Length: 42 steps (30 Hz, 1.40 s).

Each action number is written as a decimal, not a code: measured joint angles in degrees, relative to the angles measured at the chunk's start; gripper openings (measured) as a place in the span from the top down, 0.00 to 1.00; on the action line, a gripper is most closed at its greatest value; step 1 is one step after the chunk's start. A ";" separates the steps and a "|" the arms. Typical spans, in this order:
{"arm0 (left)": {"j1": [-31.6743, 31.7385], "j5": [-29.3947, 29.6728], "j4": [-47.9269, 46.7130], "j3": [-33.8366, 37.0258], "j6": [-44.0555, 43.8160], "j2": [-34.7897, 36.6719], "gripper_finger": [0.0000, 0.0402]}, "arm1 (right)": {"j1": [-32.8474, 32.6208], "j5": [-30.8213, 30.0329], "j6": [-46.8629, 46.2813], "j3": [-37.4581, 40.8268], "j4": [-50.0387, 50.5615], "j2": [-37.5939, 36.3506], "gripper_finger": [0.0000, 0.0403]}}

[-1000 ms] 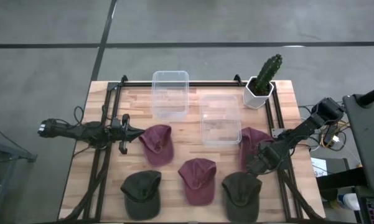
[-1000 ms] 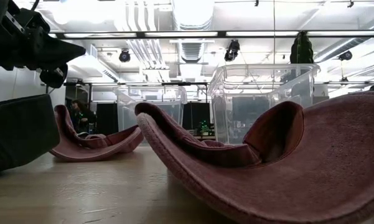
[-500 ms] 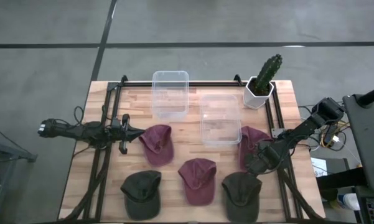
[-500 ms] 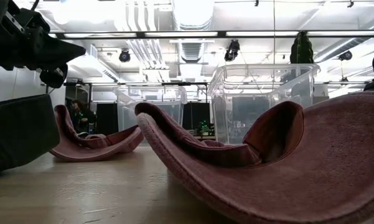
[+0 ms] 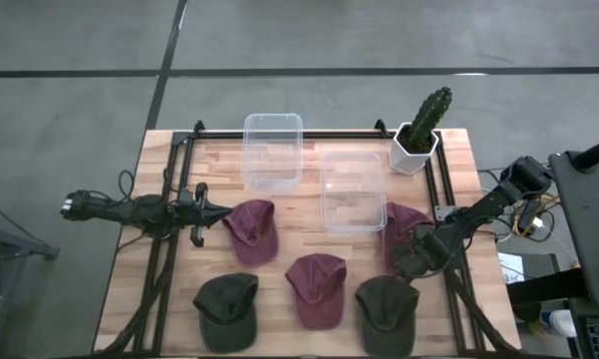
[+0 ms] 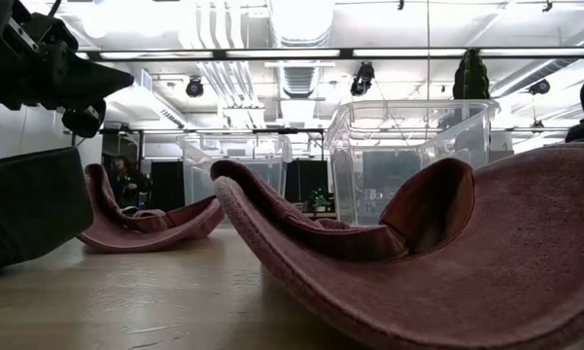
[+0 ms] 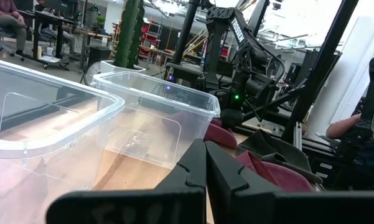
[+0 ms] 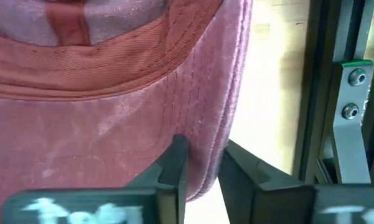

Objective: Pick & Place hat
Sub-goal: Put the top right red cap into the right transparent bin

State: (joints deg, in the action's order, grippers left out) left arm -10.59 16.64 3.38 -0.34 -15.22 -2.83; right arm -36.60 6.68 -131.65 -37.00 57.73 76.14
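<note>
Five caps lie on the wooden table (image 5: 179,299), crown down: three maroon and two dark green. My right gripper (image 5: 411,261) is shut on the right maroon hat (image 5: 404,227), at the hat's near end; the right wrist view shows its brim (image 8: 112,124) from close up. My left gripper (image 5: 217,211) is shut and empty, held above the table just left of the left maroon hat (image 5: 252,230); its fingers (image 7: 205,168) point toward the table's right. My right gripper pinches the right side edge of the maroon hat's brim (image 8: 205,158) between its two fingers, one finger (image 8: 173,165) over the brim's top and the other (image 8: 239,168) outside the edge. The fingers come from above, slanting down. The hat lies on the table.
Two clear plastic bins (image 5: 272,150) (image 5: 353,189) stand at the back middle, and a potted cactus (image 5: 422,128) stands at the back right. A third maroon hat (image 5: 316,287) and two green hats (image 5: 226,309) (image 5: 387,311) lie along the near edge. A black rail frame (image 5: 444,189) borders the table.
</note>
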 joint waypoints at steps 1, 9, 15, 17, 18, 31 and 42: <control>0.02 0.00 0.00 0.00 0.00 0.00 1.00 | 0.00 0.38 0.02 -0.47 0.57 0.05 0.85; 0.00 0.00 0.00 0.00 0.05 0.00 1.00 | -0.02 3.69 0.26 -6.38 11.93 0.08 0.87; 0.02 0.00 0.00 0.00 0.15 0.00 1.00 | -0.04 3.60 0.26 -10.48 17.86 0.08 0.96; 0.01 -0.01 0.00 0.00 0.15 0.00 1.00 | -0.04 3.58 0.23 -11.97 20.41 0.08 0.96; 0.01 0.00 0.00 0.00 0.17 0.00 1.00 | -0.04 3.60 0.19 -12.83 21.87 0.08 0.96; 0.01 0.00 0.00 0.00 0.22 -0.02 1.00 | -0.28 0.22 1.23 -26.63 32.31 -0.55 0.97; 0.00 0.00 0.00 0.00 0.24 -0.02 1.00 | -3.78 5.74 1.25 -32.72 32.31 -0.52 0.97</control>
State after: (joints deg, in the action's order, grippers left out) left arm -10.59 16.64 3.38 -0.34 -14.98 -2.85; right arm -40.38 12.42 -130.40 -69.72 90.03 75.62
